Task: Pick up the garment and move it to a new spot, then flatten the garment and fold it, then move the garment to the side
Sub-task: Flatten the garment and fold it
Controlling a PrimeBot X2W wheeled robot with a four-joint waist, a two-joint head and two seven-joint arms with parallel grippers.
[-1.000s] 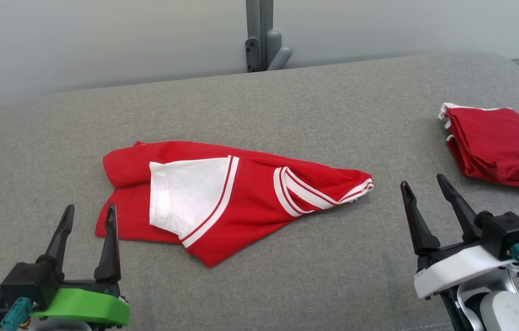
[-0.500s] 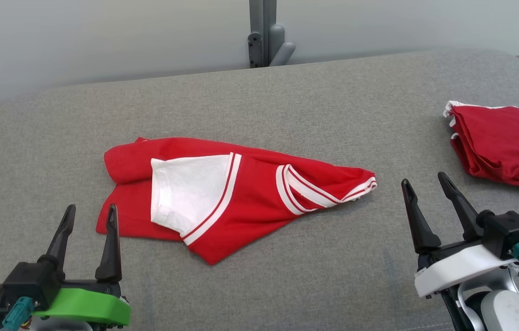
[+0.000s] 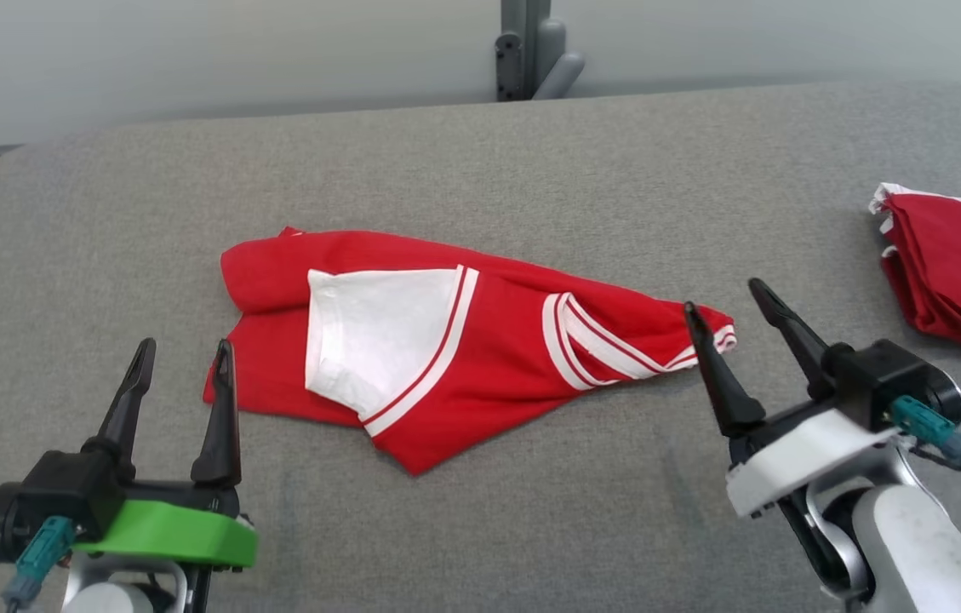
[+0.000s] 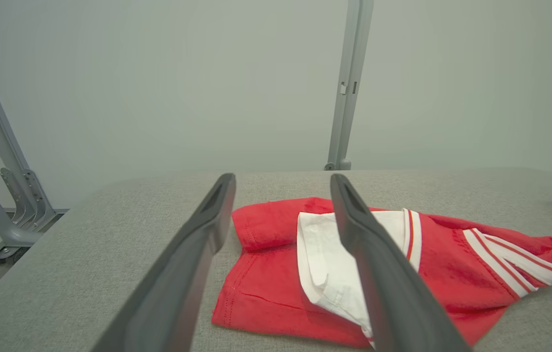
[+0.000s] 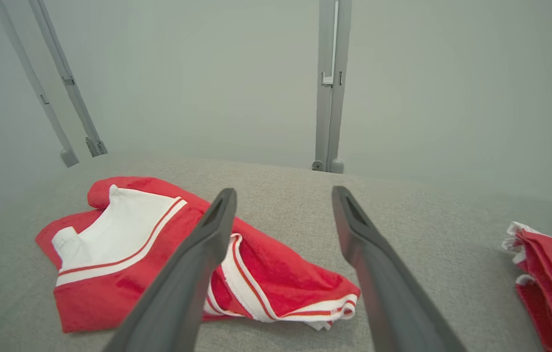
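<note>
Grippers sit nearest, at the bottom of the head view. At lower left, the left gripper (image 3: 186, 345), on a green mount, has its two dark fingers spread apart with nothing between them. Its inner fingertip overlaps the lower left hem of the red garment (image 3: 480, 358) in that view; contact cannot be confirmed. At lower right, the right gripper (image 3: 723, 295), on a white mount, is likewise spread wide and empty. It tilts toward the upper left, and its inner fingertip is at the pointed right end of the cloth. In the right wrist view that finger crosses the striped trim; whether it touches cannot be told.

The red garment lies at the centre of the frame on the grey fabric-covered table (image 3: 531, 162), rumpled and partly doubled over. A white panel edged with red-and-white striping faces up at centre left, and striped bands run toward the right end.

A folded red garment (image 3: 957, 272) with white edging lies at the right edge of the frame, well apart from the first.

A grey metal post (image 3: 531, 47) stands at top centre, beyond the table's far edge, against a pale wall (image 3: 191, 60).
</note>
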